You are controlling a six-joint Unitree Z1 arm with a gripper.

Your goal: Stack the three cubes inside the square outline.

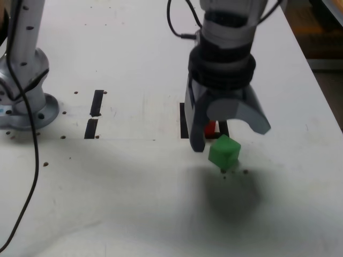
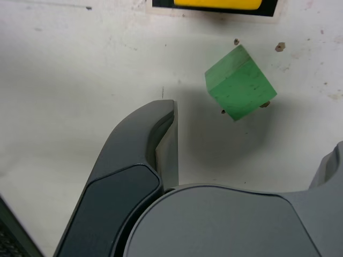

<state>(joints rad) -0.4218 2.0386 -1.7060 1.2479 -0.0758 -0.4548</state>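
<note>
My gripper (image 1: 230, 138) hangs open over the white table, its grey fingers (image 1: 197, 140) spread wide with nothing between them. The green cube (image 1: 224, 151) sits tilted on the table just in front of the square outline (image 1: 184, 120), outside it and touching neither finger. A bit of the red cube (image 1: 210, 128) shows inside the outline, behind the gripper. In the wrist view the green cube (image 2: 240, 83) lies beyond the open gripper (image 2: 252, 131). Farther off, the yellow cube (image 2: 217, 2) sits on top of the red cube within the black square outline (image 2: 270, 8). No red shows there.
The arm's silver base (image 1: 27, 101) stands at the exterior view's left, with a black cable (image 1: 35, 160) trailing toward the front. Two short black strips (image 1: 96, 101) (image 1: 91, 128) lie left of the outline. The table's edge (image 1: 321, 85) runs along the exterior view's right.
</note>
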